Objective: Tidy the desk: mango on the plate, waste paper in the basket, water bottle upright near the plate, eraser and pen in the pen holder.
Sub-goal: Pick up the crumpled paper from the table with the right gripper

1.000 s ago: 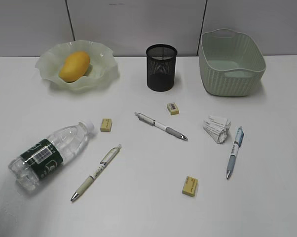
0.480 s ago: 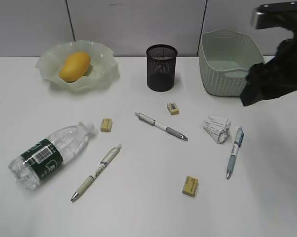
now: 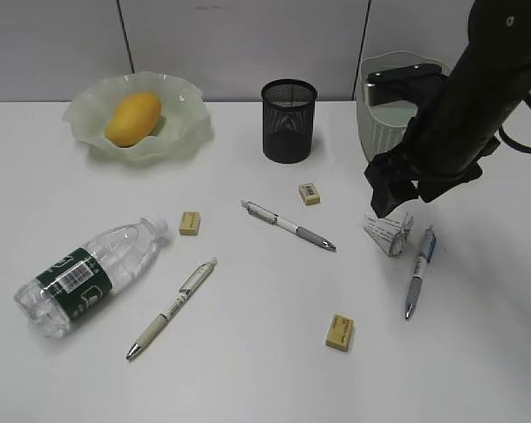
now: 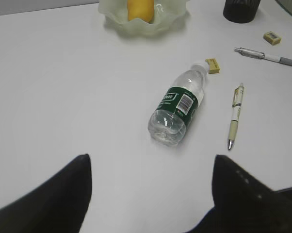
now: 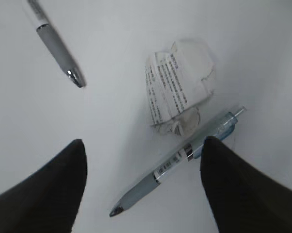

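On the plain white desk (image 3: 248,379), a crumpled wad of white printed waste paper (image 3: 389,231) is seen just beside a pale blue pen (image 3: 418,270), with the black right gripper (image 3: 392,196) held above it, jaws spread and empty. The left gripper (image 4: 151,194) is likewise spread wide, nothing grasped, facing a clear, green-labelled water bottle (image 4: 177,109) lying on its side.

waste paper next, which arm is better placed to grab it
Right. Its end effector hangs open just above the waste paper, with the basket close behind it. The left end effector is open too, but over the desk's other side, facing the bottle.
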`<state>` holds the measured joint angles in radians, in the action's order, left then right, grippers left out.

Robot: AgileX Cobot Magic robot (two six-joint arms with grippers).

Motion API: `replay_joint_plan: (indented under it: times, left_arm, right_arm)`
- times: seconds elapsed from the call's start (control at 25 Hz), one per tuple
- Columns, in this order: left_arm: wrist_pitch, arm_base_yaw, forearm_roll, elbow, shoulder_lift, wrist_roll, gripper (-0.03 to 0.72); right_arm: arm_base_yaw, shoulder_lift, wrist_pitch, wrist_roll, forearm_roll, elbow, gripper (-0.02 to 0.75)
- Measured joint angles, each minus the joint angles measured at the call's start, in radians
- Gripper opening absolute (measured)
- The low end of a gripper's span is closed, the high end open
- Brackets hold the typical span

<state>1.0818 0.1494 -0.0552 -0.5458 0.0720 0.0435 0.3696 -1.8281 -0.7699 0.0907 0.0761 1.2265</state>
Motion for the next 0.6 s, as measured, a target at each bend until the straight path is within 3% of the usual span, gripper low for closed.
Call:
replay_joint_plan:
  times: [0.24,0.6]
  left_arm:
    - [-0.009,0.0,-0.053,0.022,0.0,-0.009,0.58]
    - [-0.013,0.0,-0.056,0.022,0.0,-0.01,0.559]
  right_arm:
    - [0.0,-0.1,0.078,-0.038,-0.071,0.007,0.627]
    - [0.0,-0.193,0.122,-0.105,-0.109,0.033,0.634]
